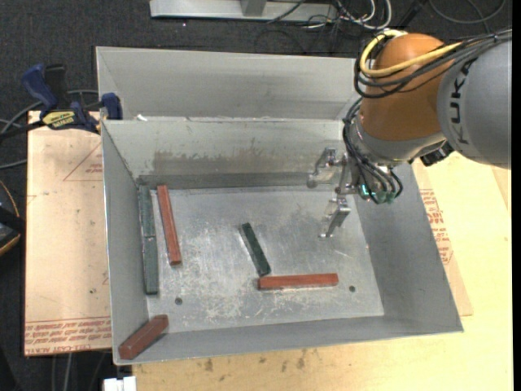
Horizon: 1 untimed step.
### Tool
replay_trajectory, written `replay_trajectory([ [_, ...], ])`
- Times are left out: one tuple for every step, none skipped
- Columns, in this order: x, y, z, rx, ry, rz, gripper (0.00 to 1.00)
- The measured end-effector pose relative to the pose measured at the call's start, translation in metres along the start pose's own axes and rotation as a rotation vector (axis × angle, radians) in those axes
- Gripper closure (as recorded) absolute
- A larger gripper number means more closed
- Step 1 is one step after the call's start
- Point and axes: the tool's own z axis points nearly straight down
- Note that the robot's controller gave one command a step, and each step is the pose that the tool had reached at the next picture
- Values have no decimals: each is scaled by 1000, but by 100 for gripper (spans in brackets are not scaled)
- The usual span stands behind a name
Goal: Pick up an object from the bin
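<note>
My gripper (329, 195) hangs over the right part of the bin floor, near the back wall. Its two metal fingers (333, 219) stand apart, so it is open, and nothing is between them. A short dark green bar (255, 249) lies slanted on the floor to the lower left of the gripper. A red-brown bar (298, 282) lies flat, almost level, below the gripper towards the front. The gripper touches neither bar.
Along the left side lie a long dark green bar (149, 241) and a red bar (169, 225), side by side. A red-brown block (144, 336) rests on the front left sloping wall. The arm's orange cover and cables hang over the right rim.
</note>
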Motion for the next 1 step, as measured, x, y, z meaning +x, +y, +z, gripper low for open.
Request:
replay_trajectory([
  [-1, 0, -5, 1, -8, -1, 0],
])
